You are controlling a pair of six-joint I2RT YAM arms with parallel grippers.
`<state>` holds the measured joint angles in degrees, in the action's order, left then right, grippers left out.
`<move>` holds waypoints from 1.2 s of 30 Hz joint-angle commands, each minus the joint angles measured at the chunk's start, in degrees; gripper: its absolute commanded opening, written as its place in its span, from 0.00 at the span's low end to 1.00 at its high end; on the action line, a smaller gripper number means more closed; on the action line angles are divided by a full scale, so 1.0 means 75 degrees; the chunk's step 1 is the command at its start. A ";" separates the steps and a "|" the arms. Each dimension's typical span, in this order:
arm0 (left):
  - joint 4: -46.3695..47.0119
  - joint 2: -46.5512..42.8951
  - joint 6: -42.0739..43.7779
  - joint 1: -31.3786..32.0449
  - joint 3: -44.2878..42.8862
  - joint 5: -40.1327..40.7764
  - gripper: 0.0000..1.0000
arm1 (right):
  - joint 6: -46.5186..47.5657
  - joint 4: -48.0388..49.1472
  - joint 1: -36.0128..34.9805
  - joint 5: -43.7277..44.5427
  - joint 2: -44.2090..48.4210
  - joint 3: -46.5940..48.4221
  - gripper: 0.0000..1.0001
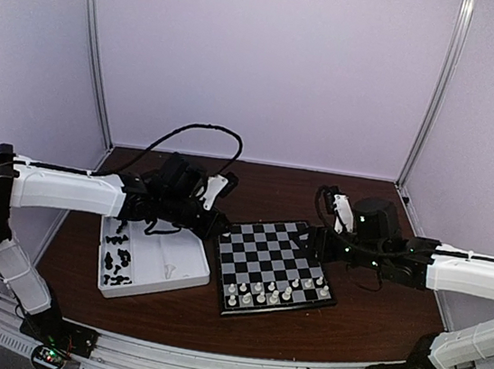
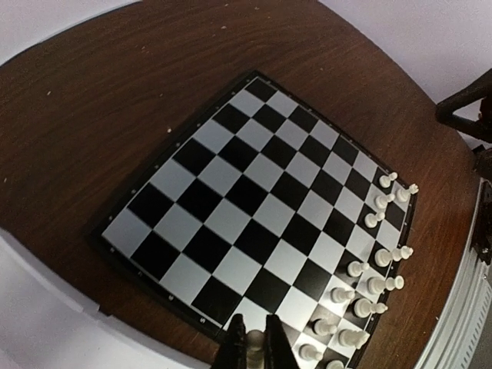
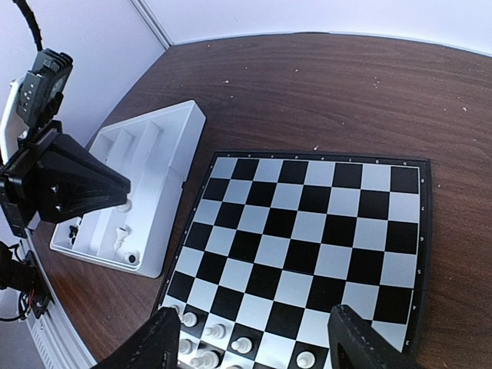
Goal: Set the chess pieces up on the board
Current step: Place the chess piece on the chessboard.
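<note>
The board lies mid-table, with cream-white chess pieces standing in its two nearest rows. My left gripper is shut on a white chess piece. It hovers by the board's left edge, next to the tray. From the right wrist view, that left gripper carries the white piece above the tray's rim. My right gripper stands open above the board, near its right side, with nothing between its fingers. Black chess pieces lie in the tray.
A white compartment tray sits left of the board, and a white piece still lies in it. Pale walls enclose the brown table. A black cable loops above the left arm.
</note>
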<state>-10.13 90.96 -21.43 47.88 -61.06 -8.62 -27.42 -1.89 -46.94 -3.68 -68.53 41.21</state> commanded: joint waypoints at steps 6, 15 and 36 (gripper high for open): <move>0.2784 0.1471 0.0828 0.0390 0.0175 -0.0178 0.00 | -0.0149 0.0054 0.0036 -0.0222 0.0061 0.0137 0.69; 0.3164 0.2089 0.0853 0.0477 0.0377 -0.0192 0.00 | -0.0238 0.0133 0.0036 -0.0260 0.0035 -0.0022 0.69; 0.2902 0.2269 0.0737 0.0607 0.0403 -0.0198 0.27 | -0.0328 0.0235 0.0036 -0.0612 -0.0346 0.0074 0.69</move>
<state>11.86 107.35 -16.12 52.25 -56.53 -9.30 -28.99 -1.48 -46.94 -7.29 -70.30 41.21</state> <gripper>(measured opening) 0.247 0.688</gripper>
